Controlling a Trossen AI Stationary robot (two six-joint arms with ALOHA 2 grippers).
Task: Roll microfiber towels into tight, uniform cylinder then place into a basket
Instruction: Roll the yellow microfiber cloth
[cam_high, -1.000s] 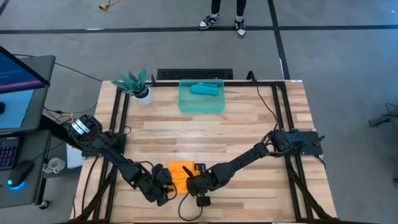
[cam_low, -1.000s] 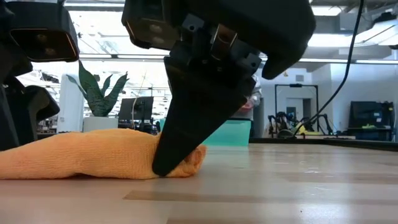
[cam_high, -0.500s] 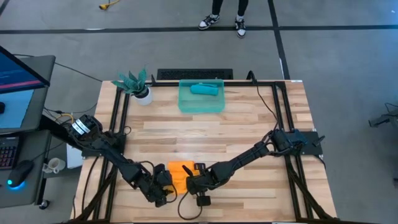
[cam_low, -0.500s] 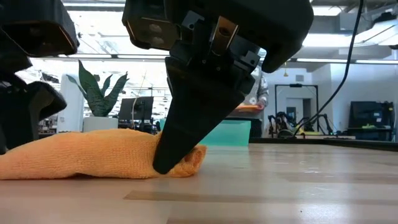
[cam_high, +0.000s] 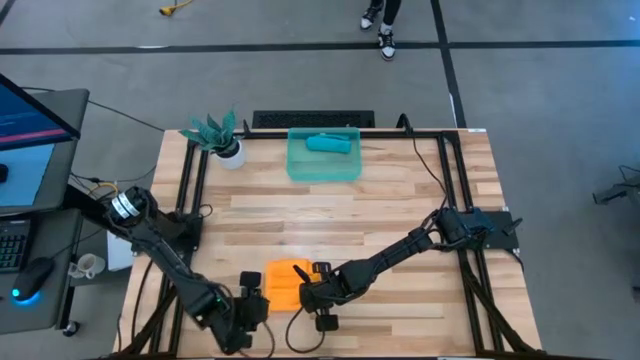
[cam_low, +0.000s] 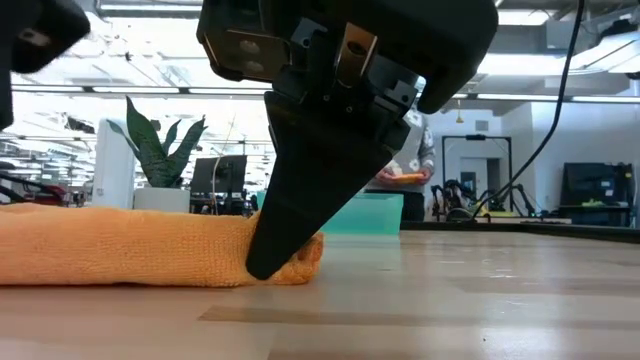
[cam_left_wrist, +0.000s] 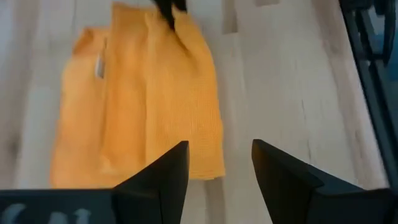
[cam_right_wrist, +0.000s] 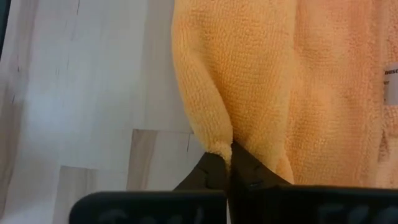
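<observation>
Two grippers: my right gripper (cam_right_wrist: 229, 163) pinches the orange towel (cam_high: 285, 283) corner.
Left gripper (cam_left_wrist: 219, 163): fingers apart, holding nothing, just beside towel.

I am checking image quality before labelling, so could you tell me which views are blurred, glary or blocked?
Left wrist view: soft, the orange towel lacks weave detail. Right wrist view: sharp, its loops show. Low view: the right gripper looms dark in front, bright ceiling lights behind. High view: evenly lit, the basket clear.
</observation>
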